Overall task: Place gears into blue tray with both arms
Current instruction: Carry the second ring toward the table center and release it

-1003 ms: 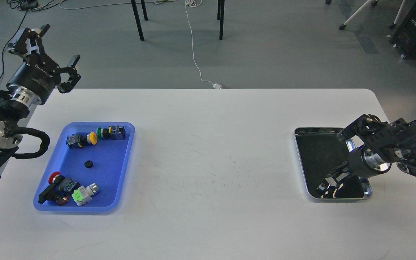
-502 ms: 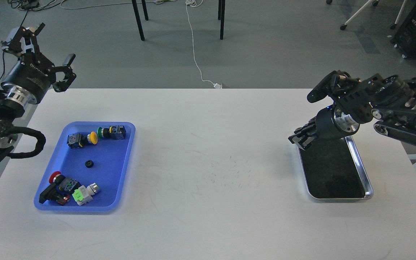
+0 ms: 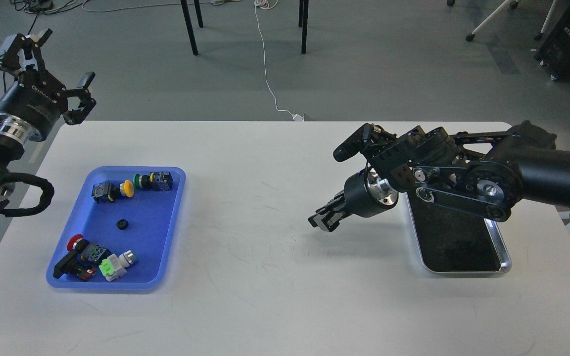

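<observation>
Blue tray (image 3: 168, 232) on a white table (image 3: 275, 296); black gear (image 3: 122, 224) at its centre; yellow-capped switch (image 3: 126, 188) at 12 o'clock, red-capped switch (image 3: 74, 243) at 7 o'clock. Silver tray (image 3: 500, 252), dark bottom.

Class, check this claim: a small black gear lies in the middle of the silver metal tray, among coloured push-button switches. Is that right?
Not quite. The head view shows the gear lying in the blue tray, among the coloured push-button switches. The silver metal tray on the right shows nothing in its visible part.
</observation>
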`<state>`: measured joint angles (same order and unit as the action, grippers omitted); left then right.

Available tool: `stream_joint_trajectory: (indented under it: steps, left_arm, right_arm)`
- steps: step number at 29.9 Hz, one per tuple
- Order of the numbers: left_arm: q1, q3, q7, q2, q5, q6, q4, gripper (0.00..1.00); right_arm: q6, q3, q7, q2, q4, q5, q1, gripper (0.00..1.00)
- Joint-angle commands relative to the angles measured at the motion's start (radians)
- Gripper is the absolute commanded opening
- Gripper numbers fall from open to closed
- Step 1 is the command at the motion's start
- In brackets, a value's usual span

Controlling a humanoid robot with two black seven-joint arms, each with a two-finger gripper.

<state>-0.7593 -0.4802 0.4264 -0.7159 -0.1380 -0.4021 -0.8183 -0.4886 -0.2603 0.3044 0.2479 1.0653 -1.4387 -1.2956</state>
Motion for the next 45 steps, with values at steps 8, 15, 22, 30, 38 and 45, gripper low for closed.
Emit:
stream_joint_trajectory:
  steps: [8, 15, 22, 30, 38, 45]
  left_arm:
    - [0.023, 0.0, 0.0, -0.01, 0.0, -0.001, 0.004, 0.98]
    - [0.023, 0.0, 0.0, -0.008, 0.003, 0.002, 0.004, 0.98]
    - [0.023, 0.0, 0.002, -0.007, 0.006, 0.011, 0.002, 0.98]
    - [0.023, 0.0, 0.008, -0.023, 0.008, 0.008, 0.002, 0.98]
    - [0.021, -0.029, 0.003, -0.076, 0.009, -0.061, -0.024, 0.98]
    - [0.002, -0.015, -0.049, -0.073, 0.115, -0.087, -0.106, 0.98]
  right_arm:
    - [0.016, 0.009, 0.019, -0.041, -0.019, 0.034, 0.104, 0.1]
    - [0.042, 0.009, 0.019, -0.041, -0.059, 0.034, 0.127, 0.12]
    - [0.042, 0.024, 0.013, -0.03, -0.068, 0.034, 0.124, 0.38]
    - [0.039, 0.095, 0.013, -0.002, -0.09, 0.034, 0.121, 0.6]
    - [0.036, 0.354, -0.024, 0.048, -0.202, 0.148, 0.125, 0.94]
    - [0.048, 0.515, -0.042, 0.142, -0.251, 0.411, 0.127, 0.96]
